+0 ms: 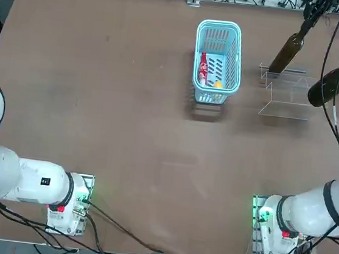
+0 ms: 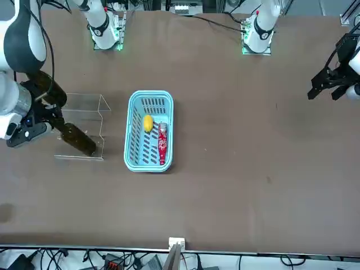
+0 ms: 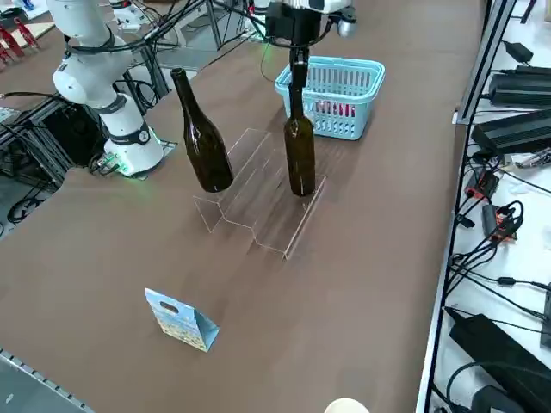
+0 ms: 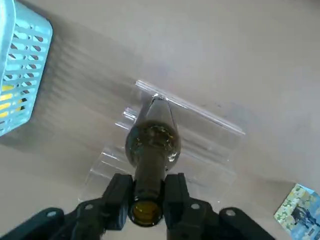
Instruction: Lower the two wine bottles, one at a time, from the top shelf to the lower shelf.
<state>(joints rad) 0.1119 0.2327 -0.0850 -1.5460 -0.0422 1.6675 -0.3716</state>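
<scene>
Dark olive-brown glass fills the right gripper (image 4: 148, 200), its fingers closed around the neck of one wine bottle (image 3: 300, 155) hanging below them by the lower shelf (image 3: 280, 222), while the other wine bottle (image 3: 203, 146) stands beside the gripper on the top shelf (image 3: 244, 191), nearer the robot's base.

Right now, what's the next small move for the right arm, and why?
I'd probably ease the right gripper straight down a little, then release: it grips the neck of one wine bottle, which hangs upright at the lower shelf, while the other bottle stands at the top shelf side. Whether its base already touches, I can't tell.
</scene>
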